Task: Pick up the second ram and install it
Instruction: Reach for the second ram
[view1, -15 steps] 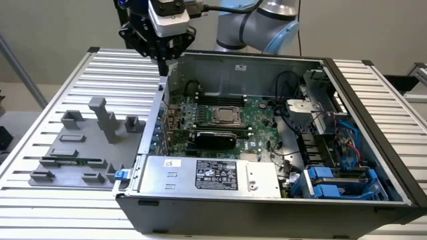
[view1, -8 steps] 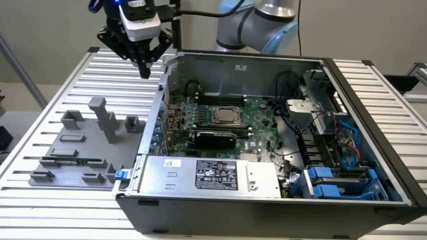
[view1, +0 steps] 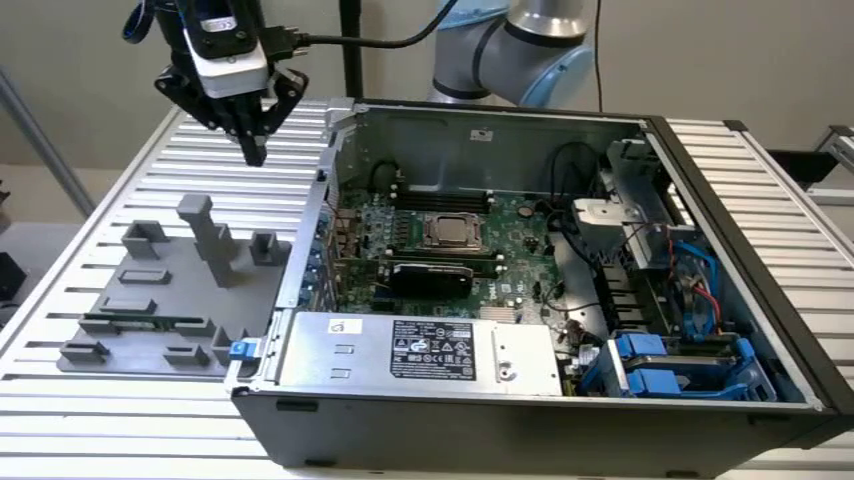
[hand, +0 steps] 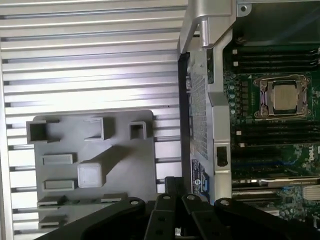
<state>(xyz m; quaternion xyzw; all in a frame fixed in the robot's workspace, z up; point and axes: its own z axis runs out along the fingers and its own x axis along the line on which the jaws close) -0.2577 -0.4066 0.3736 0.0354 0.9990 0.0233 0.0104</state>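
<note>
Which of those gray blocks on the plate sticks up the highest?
The slim square post near the gray plate's middle; the rest are much shorter.

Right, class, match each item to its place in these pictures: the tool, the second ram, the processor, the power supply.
Items:
1. tool
2. second ram
3. processor
4. power supply

Places:
A. in the middle of the motherboard
B. lying in the gray fixture, outside the case
C. in the air above the slatted table
D. inside the case, along the side nearest the exterior camera

Pairs: 1-C, 2-B, 3-A, 4-D
</note>
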